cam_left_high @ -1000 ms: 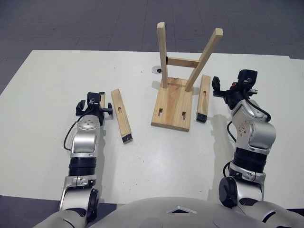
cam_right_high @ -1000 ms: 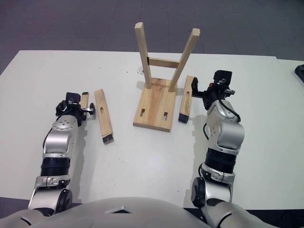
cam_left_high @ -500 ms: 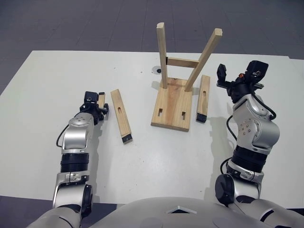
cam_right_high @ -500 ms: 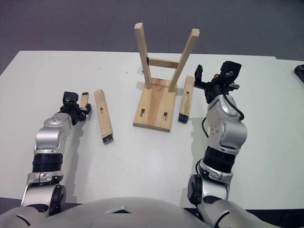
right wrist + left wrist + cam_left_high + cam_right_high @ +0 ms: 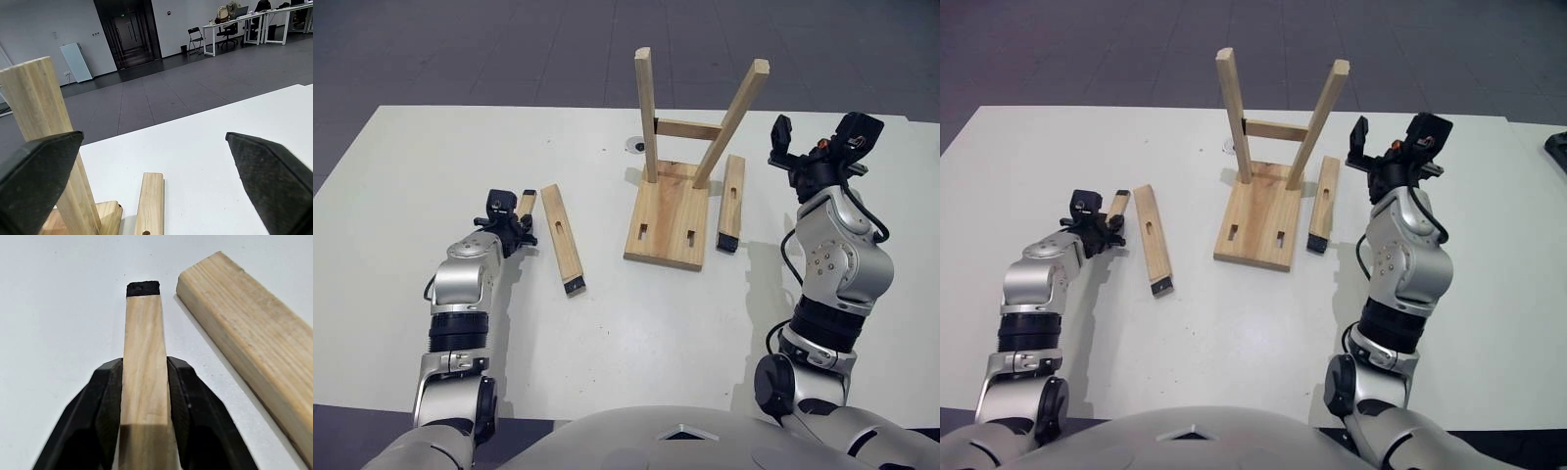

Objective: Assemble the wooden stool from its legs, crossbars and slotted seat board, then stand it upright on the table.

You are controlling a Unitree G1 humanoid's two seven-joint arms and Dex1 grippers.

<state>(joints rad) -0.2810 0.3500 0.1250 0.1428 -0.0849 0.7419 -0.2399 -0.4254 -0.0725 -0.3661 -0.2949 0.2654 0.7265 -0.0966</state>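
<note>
Right now the left gripper (image 5: 512,221), at middle left of the left eye view, is clamped on a short crossbar (image 5: 525,204). In the left wrist view its black fingers (image 5: 110,401) press against both long sides of the piece. The crossbar's black-tipped end sticks out beyond them over the white table (image 5: 431,157). Whether the piece rests on the table or is lifted off it, I cannot tell. Just beside it, not touching, a loose left leg (image 5: 562,238) lies flat with its slot facing up and a black cap at its near end.

The slotted seat board (image 5: 671,217) lies flat at the centre of the frame. Two legs stand in its far end: the left upright leg (image 5: 647,113) is nearly vertical and the right upright leg (image 5: 734,119) leans to the right. A fitted crossbar (image 5: 689,128) joins them. Two open slots show in the board's near end. A loose right leg (image 5: 733,201) lies flat just beside the board's right edge.

The right gripper (image 5: 819,142), at upper right, hangs above the table with its fingers spread wide and nothing between them. It is to the right of the loose right leg and touches neither that leg nor the stool parts. A small grey disc (image 5: 634,145) sits on the table left of the upright legs.
</note>
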